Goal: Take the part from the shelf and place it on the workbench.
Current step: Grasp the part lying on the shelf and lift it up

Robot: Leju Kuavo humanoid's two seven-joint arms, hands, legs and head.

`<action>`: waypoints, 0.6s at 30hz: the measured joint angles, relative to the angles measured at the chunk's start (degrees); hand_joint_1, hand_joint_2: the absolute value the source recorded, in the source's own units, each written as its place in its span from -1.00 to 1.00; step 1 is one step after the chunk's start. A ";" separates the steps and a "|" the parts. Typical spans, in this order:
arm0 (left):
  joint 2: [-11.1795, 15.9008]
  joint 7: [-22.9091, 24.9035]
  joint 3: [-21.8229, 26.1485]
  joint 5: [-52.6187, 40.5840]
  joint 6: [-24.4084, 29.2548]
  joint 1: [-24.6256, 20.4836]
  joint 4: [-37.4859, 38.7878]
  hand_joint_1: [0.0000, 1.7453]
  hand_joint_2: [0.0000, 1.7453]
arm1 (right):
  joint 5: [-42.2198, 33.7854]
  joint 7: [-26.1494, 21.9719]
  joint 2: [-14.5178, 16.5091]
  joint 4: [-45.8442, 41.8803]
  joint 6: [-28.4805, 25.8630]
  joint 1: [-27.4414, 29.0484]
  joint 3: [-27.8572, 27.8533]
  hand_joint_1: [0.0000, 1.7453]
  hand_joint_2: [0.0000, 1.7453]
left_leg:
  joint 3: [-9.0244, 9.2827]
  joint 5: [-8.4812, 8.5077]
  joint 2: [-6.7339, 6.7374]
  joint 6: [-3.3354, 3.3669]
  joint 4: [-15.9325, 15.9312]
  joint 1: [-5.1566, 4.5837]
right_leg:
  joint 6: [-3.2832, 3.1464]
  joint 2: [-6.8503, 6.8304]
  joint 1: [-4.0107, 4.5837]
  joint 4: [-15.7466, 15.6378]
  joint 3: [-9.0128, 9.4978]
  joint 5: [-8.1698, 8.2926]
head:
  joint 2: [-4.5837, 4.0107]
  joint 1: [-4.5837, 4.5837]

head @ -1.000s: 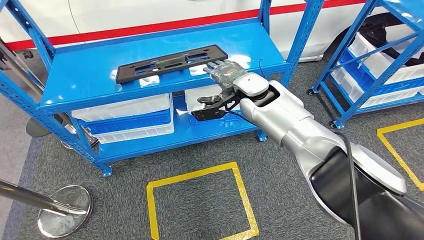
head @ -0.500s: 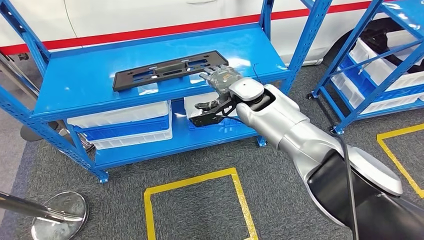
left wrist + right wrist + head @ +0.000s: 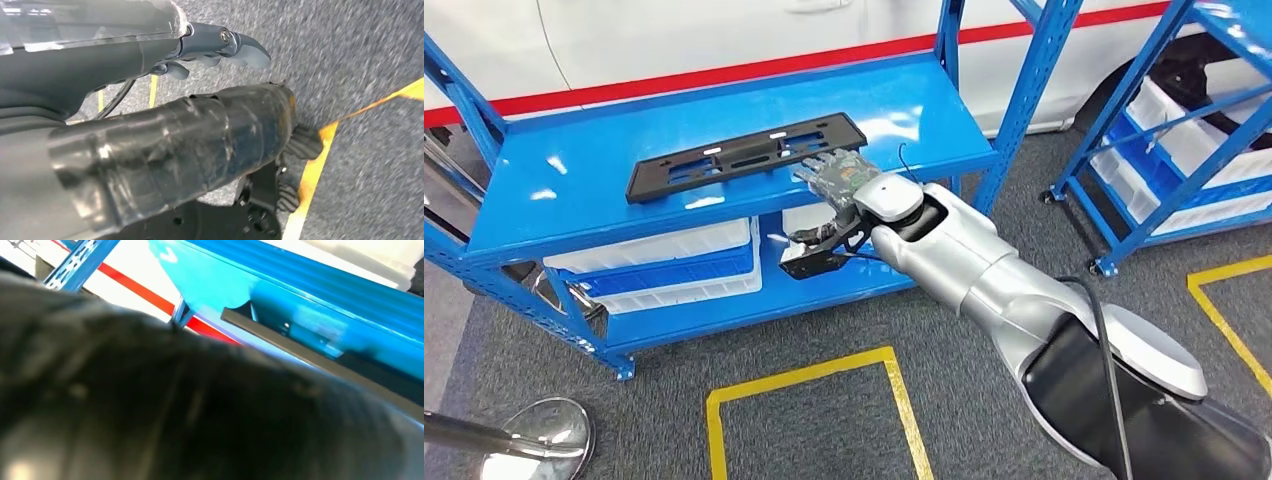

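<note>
- One black part [image 3: 744,156], long and flat with slots, lies on the top board of the near blue shelf [image 3: 574,205], toward the middle of the board.
- The right hand [image 3: 836,172] is at the 3 o'clock end of the part, its fingers laid over the front edge there. I cannot tell if the fingers are closed on the part or only resting on it.
- The right wrist view is dark and blurred; it shows one dark edge of the part [image 3: 320,362] against the blue board.
- The left hand [image 3: 215,47] hangs over grey carpet, fingers held out open, nothing seen in it.
- Under the top board I count two white bins [image 3: 664,262] with a blue bin between them, at 9 o'clock from the hand.
- A second blue shelf [image 3: 1164,150] with white bins stands at 3 o'clock.
- Two yellow tape squares [image 3: 809,400] are on the floor, and one chrome post base [image 3: 534,450] at 7 o'clock.
</note>
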 joint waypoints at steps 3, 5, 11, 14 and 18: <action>-0.03 0.15 -0.05 -0.27 0.05 0.01 0.08 -1.00 -1.00 | -0.46 0.00 0.38 -0.26 0.08 0.05 0.19 -1.00 -1.00 | -4.62 -2.97 0.05 -0.09 8.54 -0.06 | -0.96 -0.10 0.17 -0.52 1.40 -0.73 | 0.01 -0.03; 0.01 0.49 -0.12 -0.51 0.22 0.15 0.08 -1.00 -1.00 | -0.59 -0.03 0.43 -0.31 0.10 0.49 0.64 -1.00 -1.00 | -9.19 -3.66 0.05 0.10 14.65 -0.24 | -1.33 -0.09 0.61 -0.53 2.16 -1.39 | 0.01 -0.03; 0.07 1.34 -0.27 -0.95 0.48 0.46 0.14 -1.00 -1.00 | -0.68 -0.26 0.38 -0.57 0.09 1.15 1.63 -1.00 -1.00 | -6.76 6.50 0.02 2.52 2.13 -1.52 | -1.15 0.15 1.40 -0.61 4.80 -3.85 | 0.00 0.06; 0.03 0.93 -0.31 -0.90 0.35 0.33 0.18 -1.00 -1.00 | -0.80 -0.44 0.43 -0.75 0.13 1.21 2.08 -1.00 -1.00 | -5.70 5.27 -0.03 2.88 0.15 -1.61 | -0.42 0.09 1.30 -0.88 4.64 -4.21 | 0.00 0.08; -0.05 0.01 -0.34 -0.94 0.10 0.44 0.22 -1.00 -1.00 | -1.56 -0.63 0.63 -1.08 0.38 1.09 2.41 -1.00 -1.00 | -3.76 4.68 0.03 3.62 -1.26 -1.05 | 0.70 -0.14 1.12 7.35 0.40 -7.66 | 0.01 0.21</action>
